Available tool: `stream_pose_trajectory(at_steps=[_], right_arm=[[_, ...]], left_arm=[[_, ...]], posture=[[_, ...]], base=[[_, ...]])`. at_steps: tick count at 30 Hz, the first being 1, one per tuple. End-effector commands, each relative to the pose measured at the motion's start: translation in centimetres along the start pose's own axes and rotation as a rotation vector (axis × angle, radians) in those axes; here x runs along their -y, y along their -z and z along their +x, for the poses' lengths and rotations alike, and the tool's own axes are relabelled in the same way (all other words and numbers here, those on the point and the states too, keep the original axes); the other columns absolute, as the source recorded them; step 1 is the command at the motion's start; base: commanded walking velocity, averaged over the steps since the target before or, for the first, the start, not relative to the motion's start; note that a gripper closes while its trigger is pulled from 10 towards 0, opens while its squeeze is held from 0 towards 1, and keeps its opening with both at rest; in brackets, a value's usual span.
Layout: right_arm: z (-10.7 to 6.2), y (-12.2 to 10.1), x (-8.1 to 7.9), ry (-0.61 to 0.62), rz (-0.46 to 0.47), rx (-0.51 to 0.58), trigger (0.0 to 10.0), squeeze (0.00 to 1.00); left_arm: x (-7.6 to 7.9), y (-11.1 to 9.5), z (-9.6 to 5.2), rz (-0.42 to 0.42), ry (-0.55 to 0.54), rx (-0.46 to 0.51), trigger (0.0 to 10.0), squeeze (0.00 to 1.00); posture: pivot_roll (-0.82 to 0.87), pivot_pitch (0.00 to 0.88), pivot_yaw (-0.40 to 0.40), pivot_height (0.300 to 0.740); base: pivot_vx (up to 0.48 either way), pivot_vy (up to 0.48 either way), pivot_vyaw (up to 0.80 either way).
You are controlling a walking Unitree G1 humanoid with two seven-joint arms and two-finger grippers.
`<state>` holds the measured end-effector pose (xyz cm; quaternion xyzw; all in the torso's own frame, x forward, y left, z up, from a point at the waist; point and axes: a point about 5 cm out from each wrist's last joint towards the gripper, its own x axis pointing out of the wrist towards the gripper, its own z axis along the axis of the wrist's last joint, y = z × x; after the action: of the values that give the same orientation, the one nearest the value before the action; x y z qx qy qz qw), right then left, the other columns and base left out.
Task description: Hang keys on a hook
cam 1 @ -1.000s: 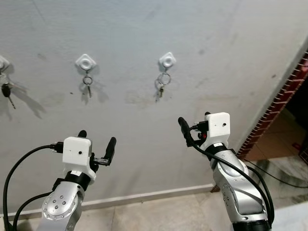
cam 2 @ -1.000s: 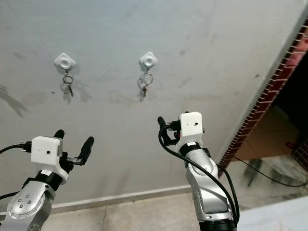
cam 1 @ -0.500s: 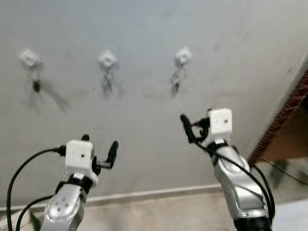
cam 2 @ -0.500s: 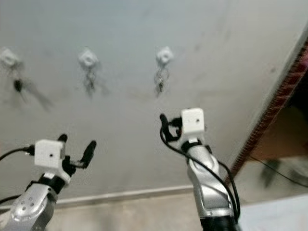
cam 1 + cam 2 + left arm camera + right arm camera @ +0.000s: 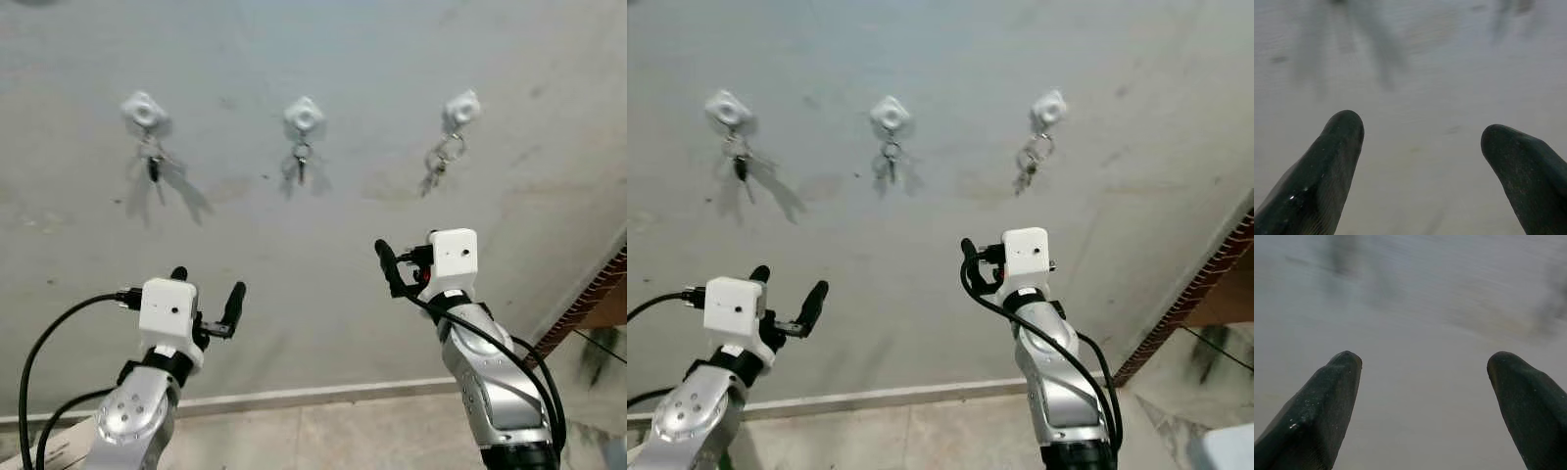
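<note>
Three white hooks are fixed in a row on the grey wall: a left hook (image 5: 144,110), a middle hook (image 5: 305,115) and a right hook (image 5: 461,108). A set of keys hangs from each: the left keys (image 5: 152,164), the middle keys (image 5: 301,163) and the right keys (image 5: 437,163) on a larger ring. My left gripper (image 5: 206,288) is raised below the left and middle hooks, open and empty. My right gripper (image 5: 411,262) is raised below the right hook, open and empty, with one finger hidden behind its white camera box. Both wrist views face bare wall between spread fingertips (image 5: 1339,132) (image 5: 1339,372).
A pale skirting board (image 5: 294,397) runs along the foot of the wall, with tiled floor (image 5: 343,436) in front of it. At the lower right the wall ends at a red brick edge (image 5: 591,299). Black cables (image 5: 39,352) loop from both wrists.
The whole picture has shifted right, so the camera has turned left; the leftmost hook and its keys now show fully. Both arms hold about the same raised pose, grippers still open.
</note>
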<state>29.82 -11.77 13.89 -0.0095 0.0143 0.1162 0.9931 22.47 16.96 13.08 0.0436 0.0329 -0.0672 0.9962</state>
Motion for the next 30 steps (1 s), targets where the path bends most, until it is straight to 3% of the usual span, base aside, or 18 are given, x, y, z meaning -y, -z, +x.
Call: stream_pose_trajectory(at_steps=[1,16,30], right_arm=[[0.02,-0.27,0.49,0.008,-0.021,0.006,10.0,0.00],[0.33,-0.19,0.13,-0.017,-0.011,0.003,10.0,0.00],[0.37,-0.36,0.26,-0.013,-0.005,0.012,10.0,0.00]], left_arm=[[0.31,-0.29,0.19,0.013,0.012,0.012,10.0,0.00],[0.48,-0.28,0.46,0.028,0.014,0.015,10.0,0.00],[0.49,-0.33,0.60,0.033,0.015,0.019,10.0,0.00]], posture=[[0.09,0.000,-0.027,0.740],[0.09,0.000,-0.028,0.740],[0.09,0.000,-0.027,0.740]], base=[[0.000,0.000,0.00],[0.000,0.000,0.00],[-0.266,0.000,0.00]])
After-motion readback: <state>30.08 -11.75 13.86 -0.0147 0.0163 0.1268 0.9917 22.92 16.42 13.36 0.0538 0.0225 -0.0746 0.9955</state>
